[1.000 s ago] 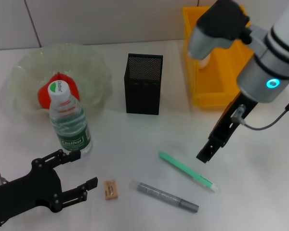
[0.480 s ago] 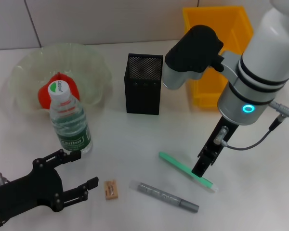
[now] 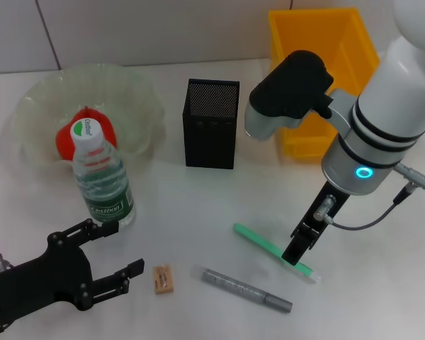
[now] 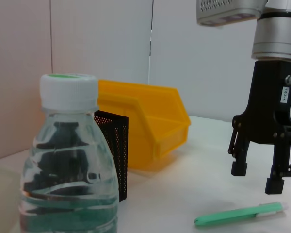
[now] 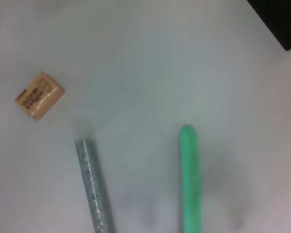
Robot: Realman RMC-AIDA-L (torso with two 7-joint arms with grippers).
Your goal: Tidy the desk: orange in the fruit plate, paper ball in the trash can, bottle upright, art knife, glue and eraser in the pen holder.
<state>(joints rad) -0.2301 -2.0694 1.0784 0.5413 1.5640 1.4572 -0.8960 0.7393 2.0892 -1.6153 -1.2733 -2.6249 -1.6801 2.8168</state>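
The orange (image 3: 92, 133) lies in the pale green fruit plate (image 3: 138, 88). The bottle (image 3: 103, 180) stands upright in front of the plate and fills the left side of the left wrist view (image 4: 68, 194). The green art knife (image 3: 273, 251), the silver glue pen (image 3: 244, 289) and the tan eraser (image 3: 163, 278) lie on the desk. My right gripper (image 3: 295, 252) hangs open just above the knife's right end, fingers apart in the left wrist view (image 4: 256, 177). My left gripper (image 3: 124, 249) is open and empty, left of the eraser. The black pen holder (image 3: 211, 124) stands mid-desk. The paper ball is out of view.
The yellow trash can (image 3: 326, 85) stands at the back right, partly behind my right arm. The right wrist view shows the eraser (image 5: 39, 94), the glue pen (image 5: 94, 187) and the knife (image 5: 190, 179) on bare white desk.
My right arm has moved a little down and left to the green art knife. The left arm and the desk objects have not moved.
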